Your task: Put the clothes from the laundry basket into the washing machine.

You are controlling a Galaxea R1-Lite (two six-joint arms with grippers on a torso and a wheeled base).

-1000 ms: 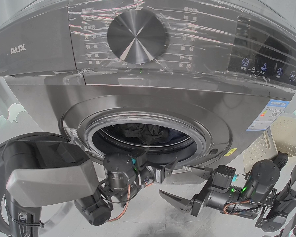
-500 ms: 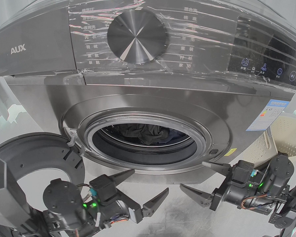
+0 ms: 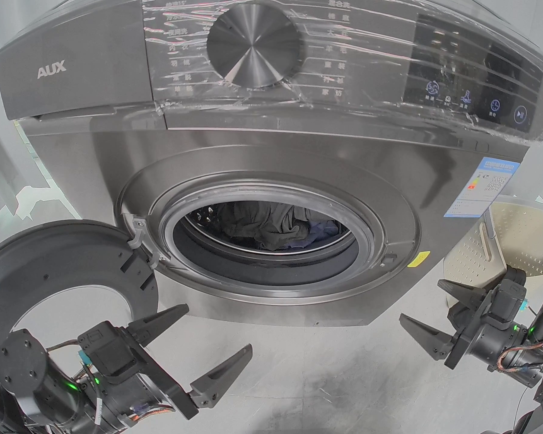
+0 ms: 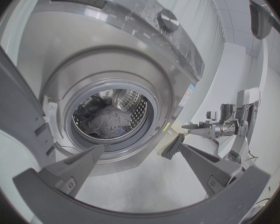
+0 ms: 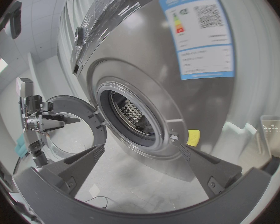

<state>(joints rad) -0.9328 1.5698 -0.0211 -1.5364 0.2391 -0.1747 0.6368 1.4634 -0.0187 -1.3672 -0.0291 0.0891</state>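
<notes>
Washing machine [image 3: 271, 152] on grey floor [image 3: 320, 387], white curtains [image 3: 0, 152] behind.
Dark clothes [image 3: 265, 227], perhaps one blue piece, lie in the drum [image 4: 130, 103]; laundry basket [image 3: 525, 236] just beside; left gripper [image 3: 216, 329] and right gripper [image 3: 421, 300] splayed, empty.

Looks like a test lab: white curtains [image 4: 205, 19], panelled ceiling [image 5: 43, 7], bare floor [image 3: 320, 381] (washing machine [image 3: 271, 152] film-wrapped).
</notes>
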